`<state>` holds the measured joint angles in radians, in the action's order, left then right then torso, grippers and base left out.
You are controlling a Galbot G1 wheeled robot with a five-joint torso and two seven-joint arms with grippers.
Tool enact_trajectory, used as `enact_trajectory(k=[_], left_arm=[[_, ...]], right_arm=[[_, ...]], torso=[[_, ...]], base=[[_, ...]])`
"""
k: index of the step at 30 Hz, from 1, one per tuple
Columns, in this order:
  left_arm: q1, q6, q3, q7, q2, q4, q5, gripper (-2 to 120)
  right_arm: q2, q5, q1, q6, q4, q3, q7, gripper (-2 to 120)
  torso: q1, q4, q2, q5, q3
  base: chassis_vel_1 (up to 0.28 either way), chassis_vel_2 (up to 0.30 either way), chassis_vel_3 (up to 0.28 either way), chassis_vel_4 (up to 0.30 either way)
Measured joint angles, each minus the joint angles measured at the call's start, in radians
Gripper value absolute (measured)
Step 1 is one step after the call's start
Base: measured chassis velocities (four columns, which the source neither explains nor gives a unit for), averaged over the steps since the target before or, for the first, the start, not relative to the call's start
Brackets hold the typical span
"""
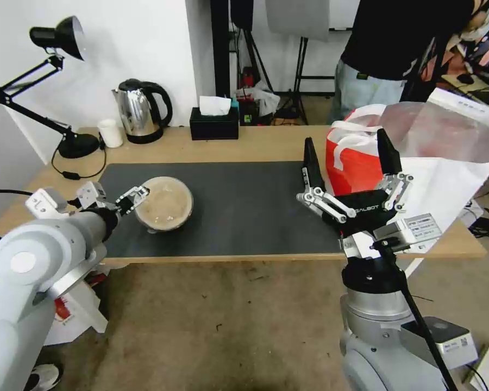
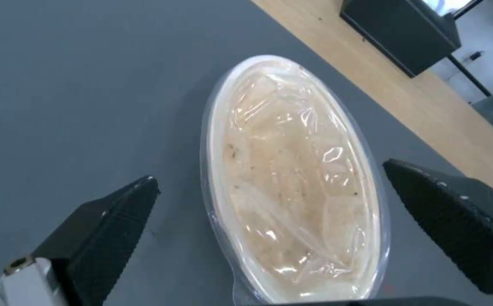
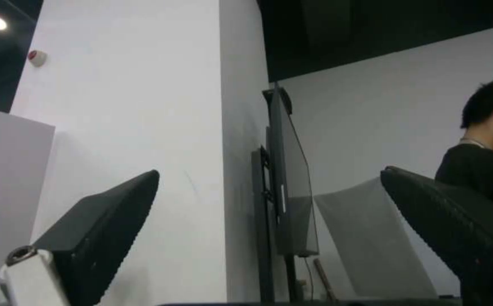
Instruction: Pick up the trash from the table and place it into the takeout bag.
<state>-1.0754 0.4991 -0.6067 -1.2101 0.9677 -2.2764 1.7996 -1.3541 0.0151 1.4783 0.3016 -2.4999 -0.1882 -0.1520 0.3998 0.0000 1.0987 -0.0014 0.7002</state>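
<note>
Left gripper (image 2: 269,187) hangs spread wide at the beige lidded bowl (image 1: 164,203) on the grey mat (image 1: 244,212), apparently not yet touching: the approach step. Next, fingers must close across its rim. Right gripper (image 1: 349,163) waits, splayed, before the takeout bag (image 1: 358,160), its contents hidden.

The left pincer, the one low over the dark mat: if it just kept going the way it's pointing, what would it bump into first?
Most likely the round beige lidded bowl. The left pincer is open and aimed at it, one finger on each side of the near rim, so the bowl would probably slide between them, though depth is hard to judge.
</note>
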Motion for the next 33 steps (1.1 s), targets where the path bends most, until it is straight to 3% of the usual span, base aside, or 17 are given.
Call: enact_trajectory(k=[27, 33], left_arm=[[0.058, -0.008, 0.069, 0.009, 0.033, 0.083, -0.022, 100], [0.066, -0.009, 0.082, 0.012, 0.039, 0.093, -0.025, 87]], right_arm=[[0.000, -0.002, -0.011, 0.000, 0.000, -0.003, -0.001, 100], [0.000, -0.003, -0.022, 0.000, 0.008, -0.001, -0.002, 100]], torso=[[0.000, -0.0001, 0.000, 0.0000, 0.000], [0.000, 0.0000, 0.000, 0.0000, 0.000]], base=[[0.000, 0.000, 0.000, 0.000], [0.000, 0.000, 0.000, 0.000]])
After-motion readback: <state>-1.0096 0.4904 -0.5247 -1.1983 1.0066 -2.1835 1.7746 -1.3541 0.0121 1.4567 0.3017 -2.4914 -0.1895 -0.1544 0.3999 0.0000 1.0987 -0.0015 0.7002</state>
